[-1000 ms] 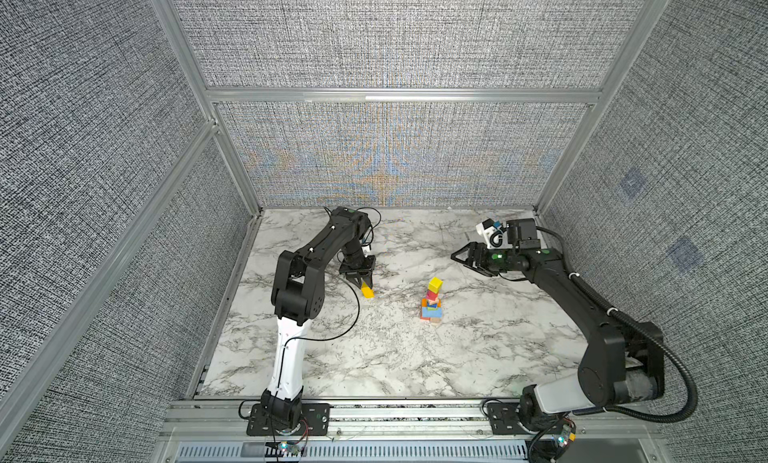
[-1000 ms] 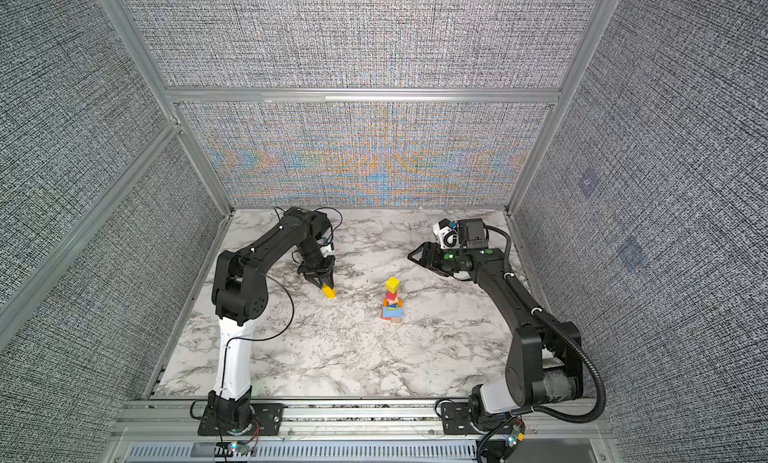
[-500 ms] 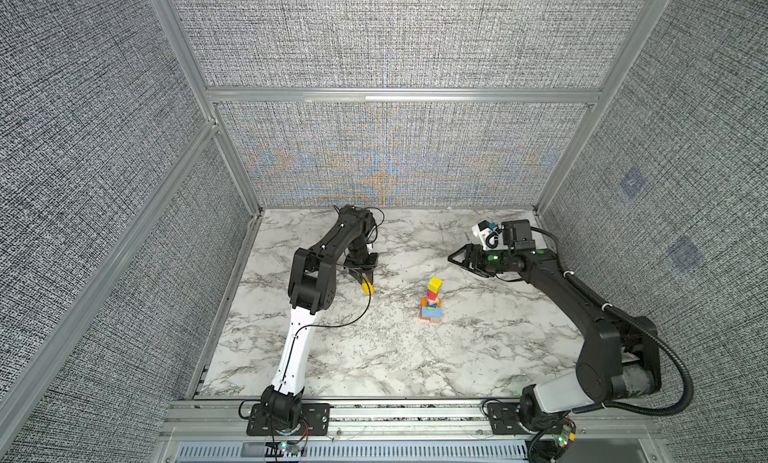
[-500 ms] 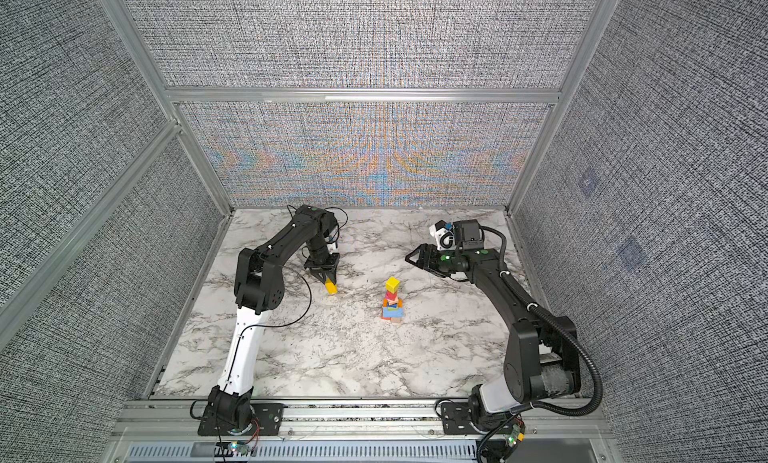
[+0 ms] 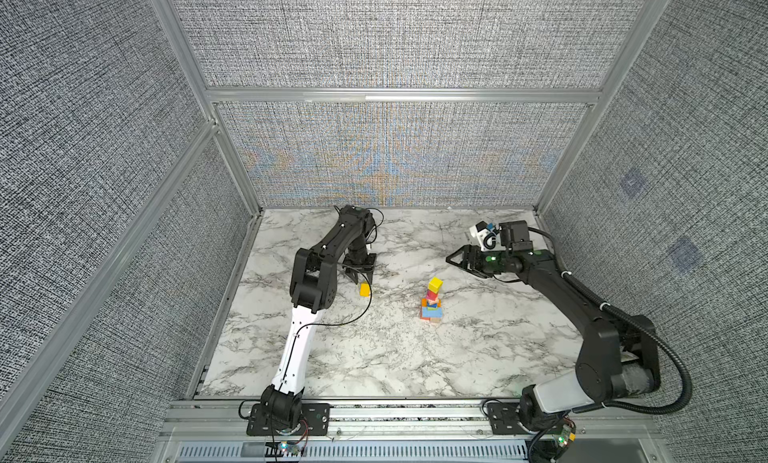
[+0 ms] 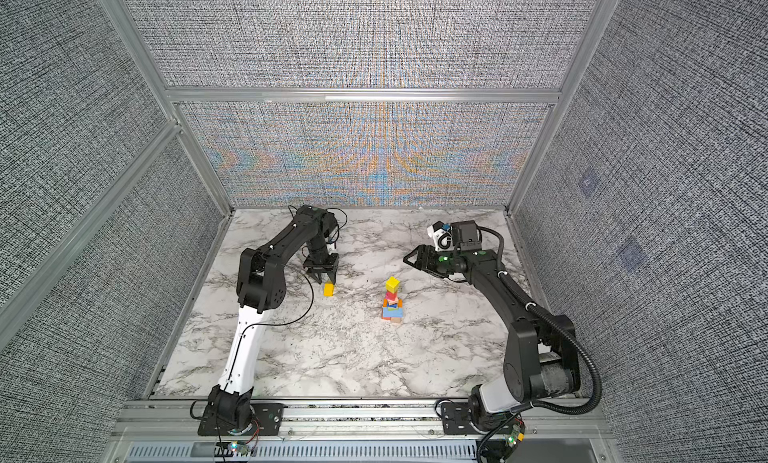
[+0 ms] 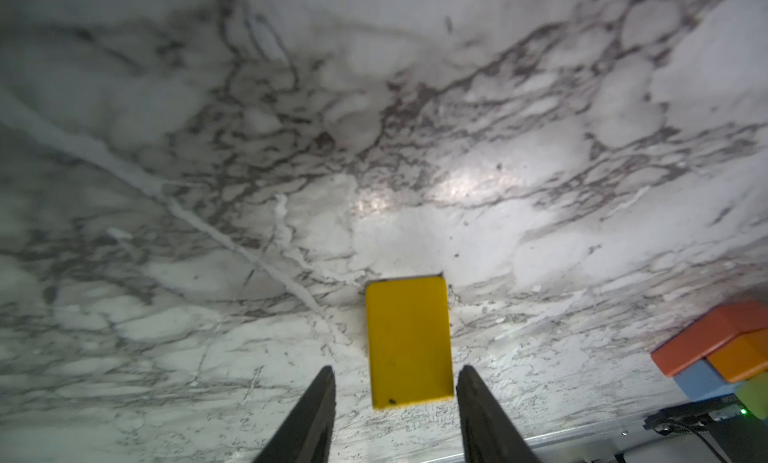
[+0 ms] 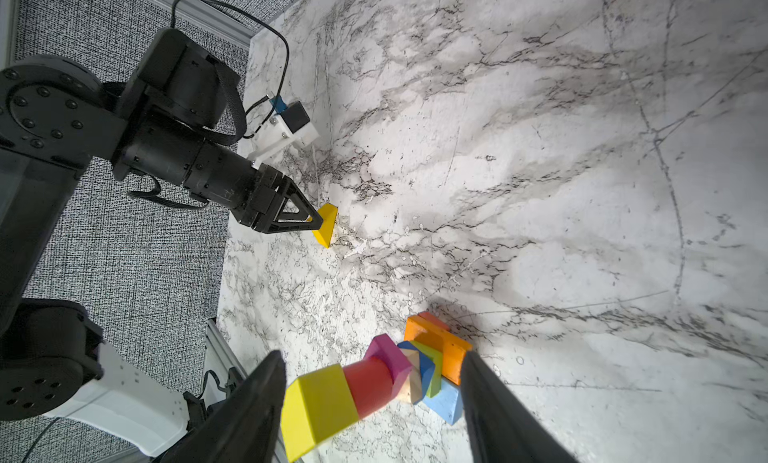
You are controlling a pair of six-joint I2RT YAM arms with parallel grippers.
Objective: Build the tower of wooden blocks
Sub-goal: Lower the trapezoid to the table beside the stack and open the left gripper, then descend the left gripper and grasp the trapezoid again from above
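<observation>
The left end effector (image 7: 399, 369) hangs low over a loose yellow brick (image 7: 408, 340) lying flat on the marble desk (image 5: 374, 357), between its middle and its left edge. Its jaws are parted with a gap either side and grip nothing, seemingly squared to the brick's narrow width. The right end effector (image 5: 451, 260), wide open and empty, waits toward the far right corner, likely to leave room. The tower (image 5: 432, 301) stands near the desk's middle: broad orange and light blue bricks below, twisted small blocks above, a yellow cube (image 5: 435, 284) topmost.
</observation>
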